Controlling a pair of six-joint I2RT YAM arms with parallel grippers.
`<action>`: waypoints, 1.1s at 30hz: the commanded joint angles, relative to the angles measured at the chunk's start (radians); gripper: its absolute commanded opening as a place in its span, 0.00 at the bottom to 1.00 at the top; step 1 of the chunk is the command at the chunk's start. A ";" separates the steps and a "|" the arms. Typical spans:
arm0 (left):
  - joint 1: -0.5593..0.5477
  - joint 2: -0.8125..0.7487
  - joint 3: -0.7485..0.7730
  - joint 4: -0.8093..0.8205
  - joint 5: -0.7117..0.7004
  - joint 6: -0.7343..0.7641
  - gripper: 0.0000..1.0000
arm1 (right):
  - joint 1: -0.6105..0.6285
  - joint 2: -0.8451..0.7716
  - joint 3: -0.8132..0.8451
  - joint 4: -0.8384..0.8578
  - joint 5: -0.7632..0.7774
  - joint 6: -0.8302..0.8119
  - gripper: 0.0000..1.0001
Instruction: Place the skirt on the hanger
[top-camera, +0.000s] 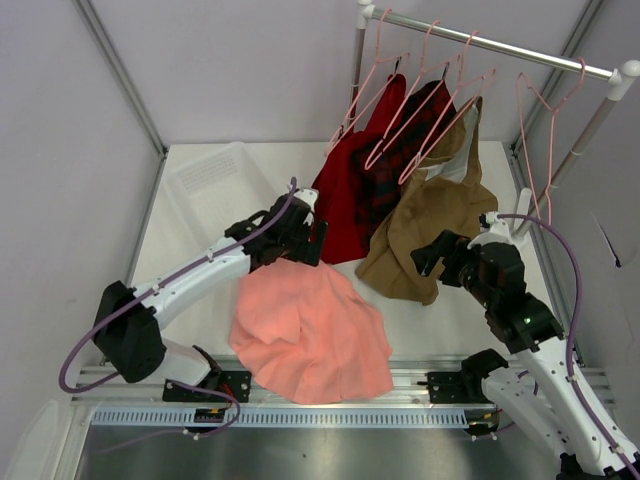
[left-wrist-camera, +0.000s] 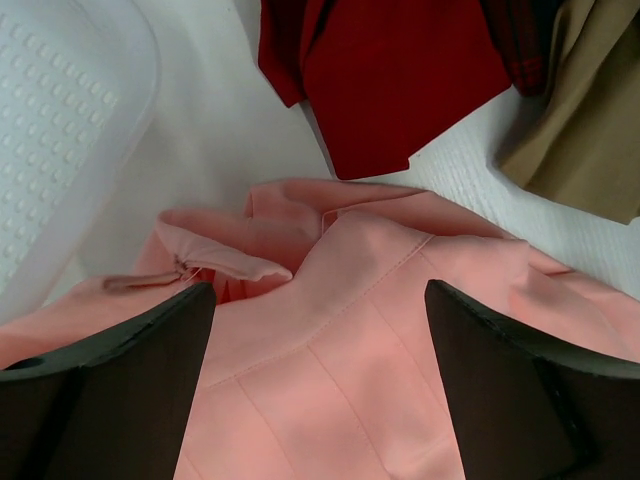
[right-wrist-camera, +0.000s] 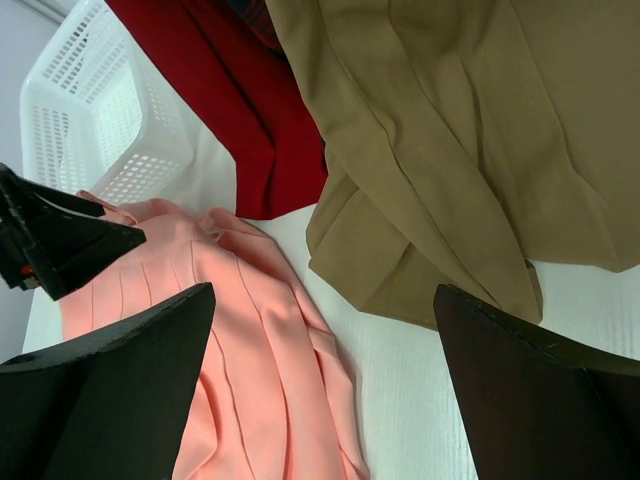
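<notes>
Top external view shows you the skirt (top-camera: 310, 335) spread on the table (top-camera: 440, 320) near its front edge. Your left gripper (top-camera: 308, 243) hovers over the skirt's far edge, jaws wide apart and gripping nothing (the left wrist view agrees). Your right gripper (top-camera: 430, 256) is equally wide and empty, beside the tan-brown garment (top-camera: 435, 215). An empty hanger (top-camera: 549, 160) hangs on the rail (top-camera: 500, 45), far right.

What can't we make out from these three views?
- Top view: the left gripper covers the far edge of the skirt, so contact there is unclear.
- Top view: the empty hanger is too thin to trace its lower bar or notches.
- Both wrist views: the hanger is out of frame.
- Left wrist view: the skirt is cut off by the bottom edge and the fingers.
- Top view: the right gripper hides part of the tan garment.
</notes>
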 joint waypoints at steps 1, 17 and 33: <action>0.012 0.029 -0.028 0.080 0.066 0.025 0.91 | 0.004 0.004 0.016 0.006 0.029 -0.027 0.99; 0.031 0.042 -0.153 0.247 0.067 0.051 0.59 | 0.005 0.084 0.052 0.034 0.008 -0.029 0.99; -0.024 -0.305 0.122 -0.027 0.137 0.083 0.00 | 0.007 0.100 0.091 0.065 -0.054 0.028 0.99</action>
